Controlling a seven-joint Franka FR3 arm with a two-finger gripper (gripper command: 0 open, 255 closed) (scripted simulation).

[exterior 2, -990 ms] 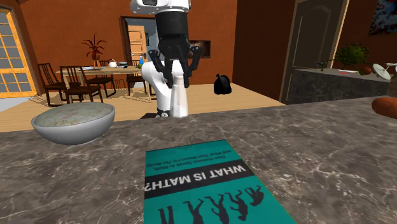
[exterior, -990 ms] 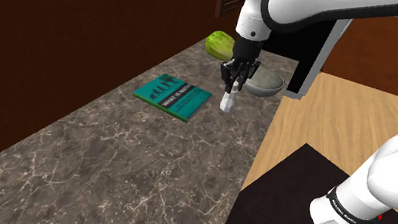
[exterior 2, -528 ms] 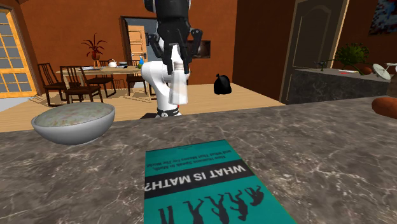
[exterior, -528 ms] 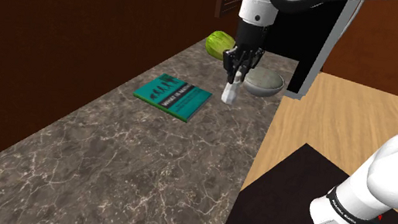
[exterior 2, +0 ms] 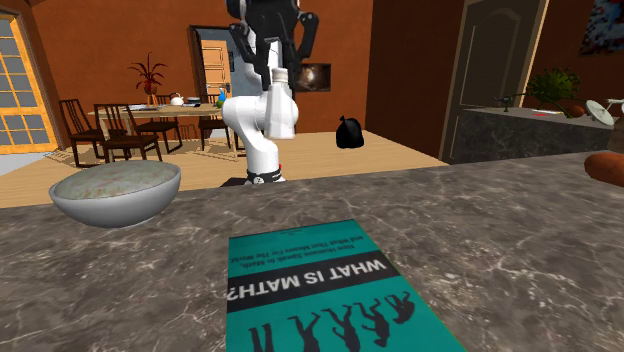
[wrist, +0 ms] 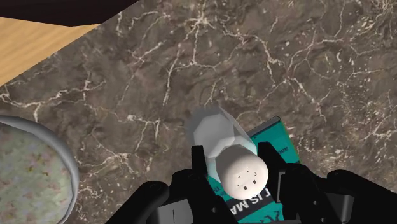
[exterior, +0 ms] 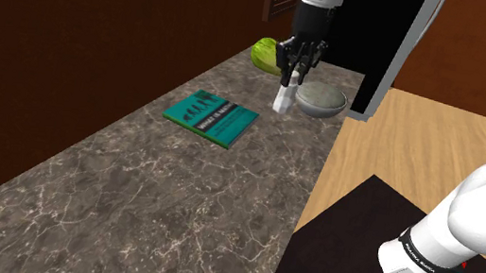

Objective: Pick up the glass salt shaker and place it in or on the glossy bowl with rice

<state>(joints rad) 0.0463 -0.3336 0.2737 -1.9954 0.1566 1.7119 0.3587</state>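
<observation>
- All-black two-finger gripper (exterior: 292, 76): upper middle of the shoulder view, pointing down over the counter. Its fingers are narrowed onto the salt shaker, clasping it at the cap end.
- Clear-bodied salt shaker with a rounded white perforated cap (wrist: 240, 172): hangs from the gripper, cap uppermost, body pointing down. It is in the air, clear of the counter. In the shoulder view it sits just left of the bowl, between bowl and book. In the second exterior view it is at upper middle, higher than the bowl and to its right.
- Glossy grey round bowl holding pale speckled rice (exterior 2: 115, 192): stands on the counter near its front edge, at the second exterior view's left.
- Teal paperback book with black figures and white lettering (exterior: 211, 117): lies flat on the counter, left of centre in the shoulder view.
- Green leafy round vegetable (exterior: 266, 55): rests on the counter's far end, near the bowl.
- Dark brown marble counter with white veining (exterior: 148, 195): bears the bowl, book and vegetable.
- Black box stand (exterior: 336, 252): lower right of the shoulder view, on a wooden floor.
</observation>
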